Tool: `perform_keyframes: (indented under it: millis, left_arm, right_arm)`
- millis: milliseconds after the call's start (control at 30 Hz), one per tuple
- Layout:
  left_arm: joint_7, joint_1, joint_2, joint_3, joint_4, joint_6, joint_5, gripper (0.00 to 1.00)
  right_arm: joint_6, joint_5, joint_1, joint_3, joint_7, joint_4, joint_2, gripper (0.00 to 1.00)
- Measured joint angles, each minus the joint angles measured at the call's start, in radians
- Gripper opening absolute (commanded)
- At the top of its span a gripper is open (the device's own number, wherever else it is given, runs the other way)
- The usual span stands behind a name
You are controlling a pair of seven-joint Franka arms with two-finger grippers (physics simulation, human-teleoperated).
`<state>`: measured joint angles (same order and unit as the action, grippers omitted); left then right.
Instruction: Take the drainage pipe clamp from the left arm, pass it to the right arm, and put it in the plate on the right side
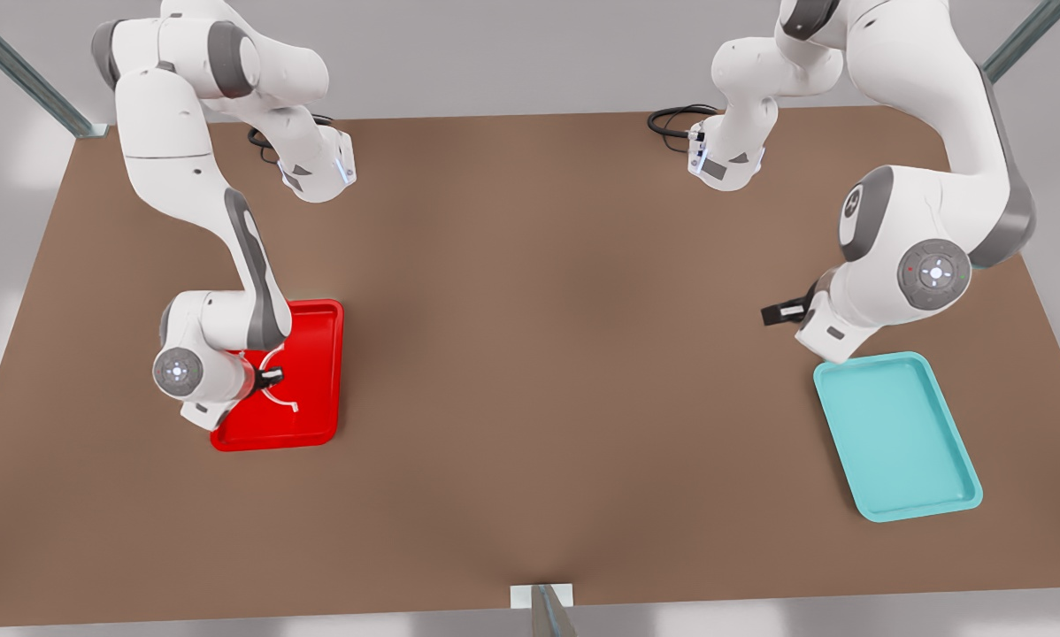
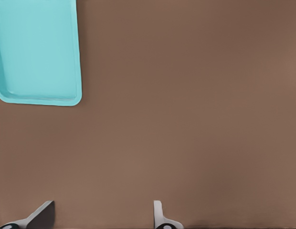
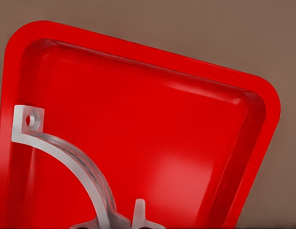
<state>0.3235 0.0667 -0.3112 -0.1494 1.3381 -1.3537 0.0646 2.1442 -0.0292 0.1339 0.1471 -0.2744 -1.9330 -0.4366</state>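
The left tool (image 2: 102,215) hangs over the bare brown table (image 2: 195,114), its two fingertips (image 2: 160,217) set well apart with nothing between them. A teal tray (image 2: 38,52) lies flat on the table some way off from the tool, with two rounded corners in sight.

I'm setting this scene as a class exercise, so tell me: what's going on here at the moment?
The right pincer is over the red plate, at the front view's left, shut on the drainage pipe clamp. The white half-ring hangs over the plate's floor; whether it touches is unclear. The handover looks finished and only the release remains. The left pincer waits open above bare table, beside the teal tray at the front view's right, holding nothing.
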Motion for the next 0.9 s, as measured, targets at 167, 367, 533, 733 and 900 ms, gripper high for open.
perform_keyframes:
  millis: [167, 367, 533, 733, 900]
  left_arm:
    - [-0.136, -0.002, 0.0, -0.002, 0.003, 0.016, 0.002, 1.0]
    - [-0.255, -0.004, 0.0, -0.004, 0.005, 0.024, 0.001, 1.0]
    - [-0.327, 0.003, -0.002, -0.006, -0.002, 0.033, 0.001, 1.0]
    - [-0.383, 0.005, -0.003, -0.033, -0.003, 0.062, -0.004, 1.0]
    - [-0.402, 0.001, -0.004, -0.049, -0.005, 0.101, -0.005, 1.0]
  right_arm:
    - [0.034, -0.011, -0.007, -0.001, -0.038, -0.042, 0.011, 1.0]
    - [0.05, -0.045, -0.01, 0.0, -0.035, -0.01, 0.007, 1.0]
    - [0.029, -0.02, -0.017, -0.001, -0.059, 0.11, -0.007, 1.0]
    - [-0.382, 0.054, 0.003, 0.012, -0.01, 0.667, -0.019, 1.0]
    - [-0.61, 0.066, -0.095, -0.039, 0.046, 0.532, 0.193, 1.0]
